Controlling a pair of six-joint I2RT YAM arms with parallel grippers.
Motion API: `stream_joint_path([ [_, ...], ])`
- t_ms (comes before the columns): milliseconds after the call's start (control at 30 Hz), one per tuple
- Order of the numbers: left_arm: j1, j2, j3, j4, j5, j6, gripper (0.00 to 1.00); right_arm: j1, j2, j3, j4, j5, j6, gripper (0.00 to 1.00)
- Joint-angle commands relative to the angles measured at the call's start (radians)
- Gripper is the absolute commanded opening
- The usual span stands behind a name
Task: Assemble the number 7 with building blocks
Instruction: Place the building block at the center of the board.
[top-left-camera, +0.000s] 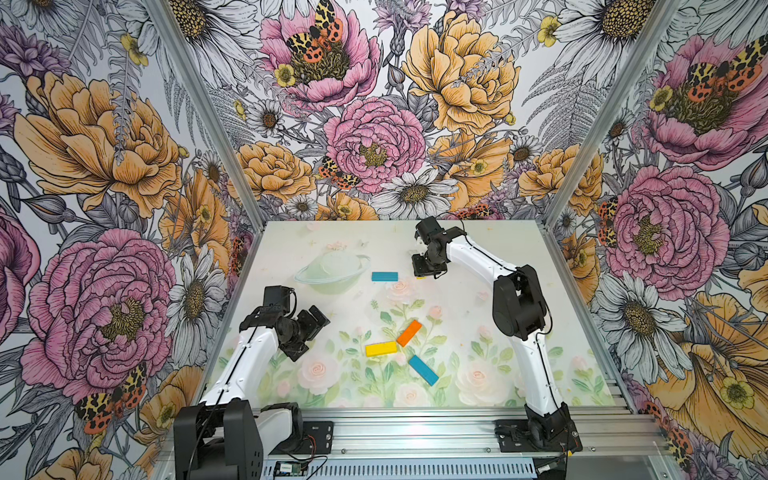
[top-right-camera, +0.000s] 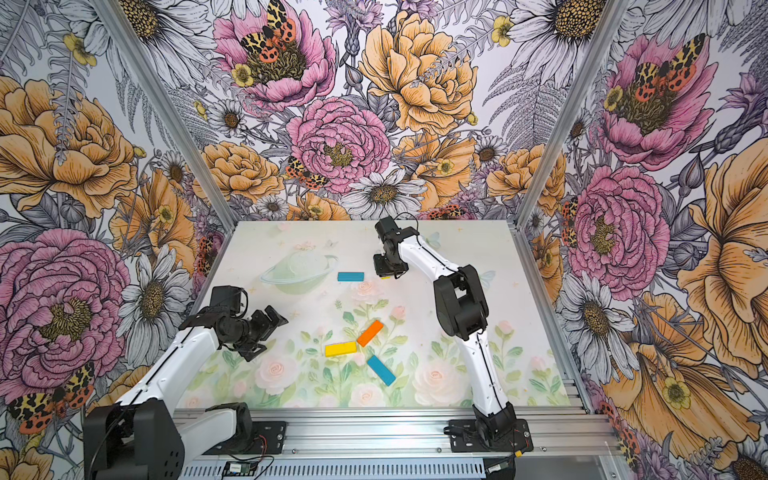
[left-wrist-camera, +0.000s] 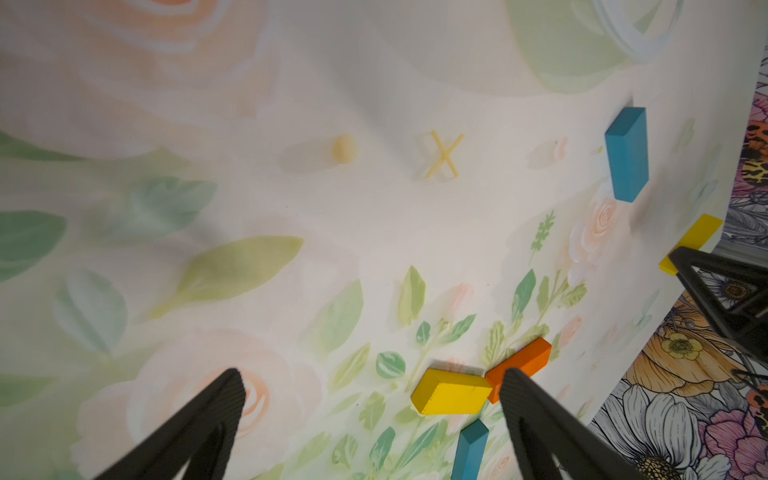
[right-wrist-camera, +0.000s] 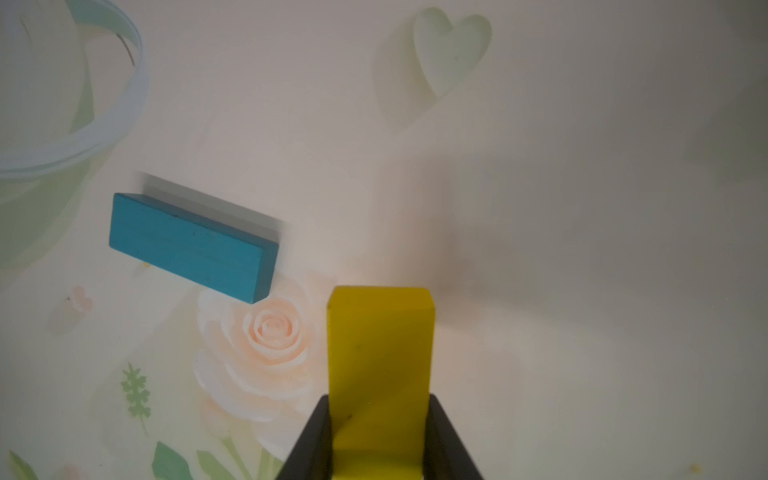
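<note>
Right gripper (right-wrist-camera: 379, 415): black fingers clamped on the long sides of a yellow block (right-wrist-camera: 380, 353), a matte, square-edged bar, at the far side of the glossy flower-print mat (top-left-camera: 332, 301). A blue block (top-left-camera: 385, 276) with a faint grain lies flat just beside it, apart.

Left gripper (left-wrist-camera: 372, 376): ribbed black fingers spread wide, empty, above the mat.

Mid-mat: the other yellow block (top-left-camera: 381, 348) and an orange block (top-left-camera: 409, 333) meet corner to corner. A second blue block (top-left-camera: 423, 370) lies slanted nearby, apart. No 7 is formed.
</note>
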Motion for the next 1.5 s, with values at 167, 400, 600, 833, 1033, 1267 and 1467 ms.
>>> stream_joint_path([
  [167, 0.018, 0.028, 0.034, 0.02, 0.028, 0.037, 0.99, 0.038, 0.038, 0.121, -0.019, -0.115, -0.206, 0.13],
  [400, 0.018, 0.036, 0.022, 0.024, 0.029, 0.04, 0.99, 0.046, 0.047, 0.123, -0.176, 0.088, -0.462, 0.4],
  [600, 0.018, 0.044, 0.021, 0.024, 0.04, 0.041, 0.99, 0.034, 0.052, 0.136, -0.219, 0.127, -0.589, 0.34],
  [833, 0.019, 0.041, 0.025, 0.025, 0.044, 0.034, 0.99, 0.027, 0.041, 0.188, -0.218, 0.034, -0.554, 0.41],
  [1033, 0.018, 0.046, 0.028, 0.024, 0.045, 0.034, 0.99, -0.008, 0.083, 0.204, -0.214, 0.056, -0.546, 0.51],
  [1267, 0.019, 0.029, 0.011, 0.022, 0.055, 0.035, 0.99, -0.052, 0.111, 0.212, -0.214, 0.057, -0.586, 0.54],
  [1467, 0.02, 0.03, 0.013, 0.022, 0.057, 0.04, 0.99, -0.051, 0.121, 0.201, -0.216, -0.053, -0.544, 0.55],
])
